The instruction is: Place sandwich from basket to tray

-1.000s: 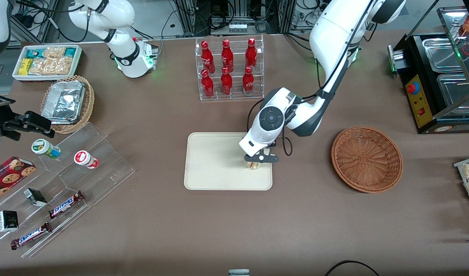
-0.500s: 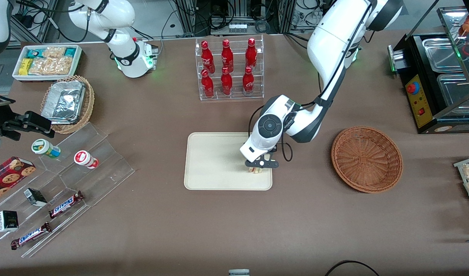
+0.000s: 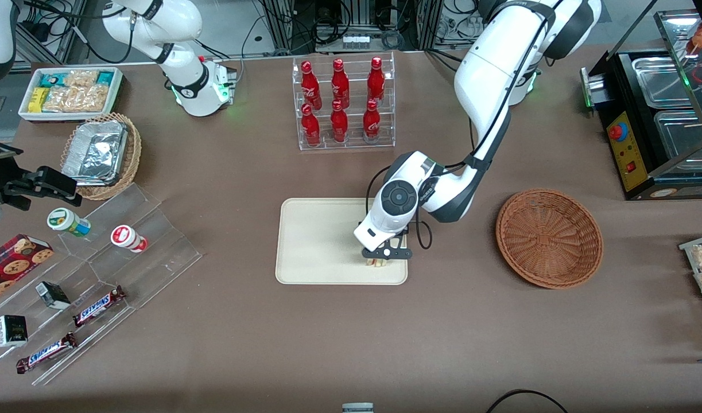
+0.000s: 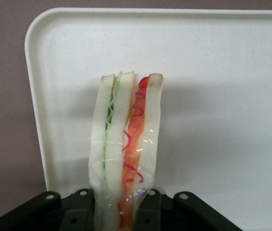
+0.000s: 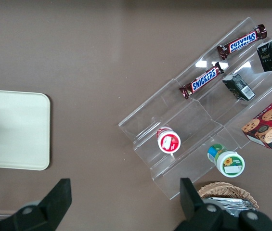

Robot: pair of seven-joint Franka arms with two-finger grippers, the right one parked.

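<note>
The sandwich (image 4: 126,144) is a plastic-wrapped wedge of white bread with green, orange and red filling. My left gripper (image 4: 123,209) is shut on it, holding it edge-on over the cream tray (image 4: 213,72). From the front, the gripper (image 3: 379,258) hangs low over the tray (image 3: 316,241), near the tray corner closest to the camera and the basket, with the sandwich (image 3: 375,262) poking out below the fingers. The reddish-brown wicker basket (image 3: 549,238) sits empty toward the working arm's end of the table.
A clear rack of red cola bottles (image 3: 342,103) stands farther from the camera than the tray. A stepped acrylic display (image 3: 98,258) with snacks lies toward the parked arm's end, with a lighter wicker basket with a foil container (image 3: 101,154) and a white snack box (image 3: 69,92).
The gripper has carried the sandwich a little nearer to the camera and lower over the tray. Its hold on the sandwich is unchanged.
</note>
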